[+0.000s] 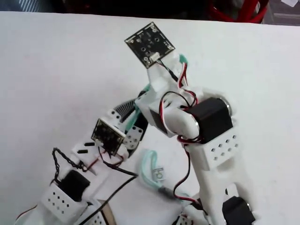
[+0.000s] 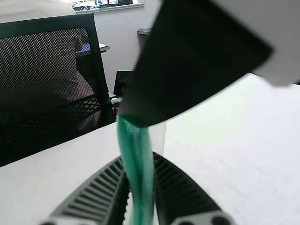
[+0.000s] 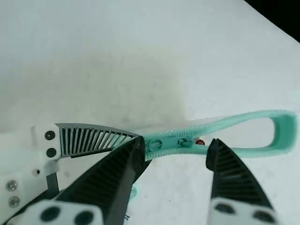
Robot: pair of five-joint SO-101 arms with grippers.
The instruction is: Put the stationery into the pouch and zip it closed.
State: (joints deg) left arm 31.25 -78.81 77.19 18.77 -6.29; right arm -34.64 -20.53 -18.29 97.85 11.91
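The pouch point(image 3: 243, 119), a pale thing with a mint edge strip, was near the middle of the white table point(image 1: 56, 70). In the high view it sat beneath the right arm's wrist, with bits of mint showing beside that wrist. The left gripper point(image 2: 138, 161) was clenched on the strip. Its ribbed fingers point(image 2: 180, 187) pressed against both sides of the mint band, which ran on from them and passed behind a black block point(image 2: 197, 61). In the right wrist view one of these ribbed fingers met the near end of the strip. From there the strip stretched away and folded back on itself at the far end. The right gripper point(image 3: 176, 143) was released, its two black fingers point(image 3: 229, 173) standing well apart. The strip crossed the gap just beyond their tips, and whether either tip touched it could not be told. In the high view the left arm's ribbed finger lay close against the right arm's wrist, with the two arms meeting over the pouch. A mint loop point(image 1: 149, 169) with a small white tag lay flat on the table between the arms' bases. Whether it belonged to the pouch could not be told. A black mesh chair point(image 2: 47, 70) stood beyond the table's edge.
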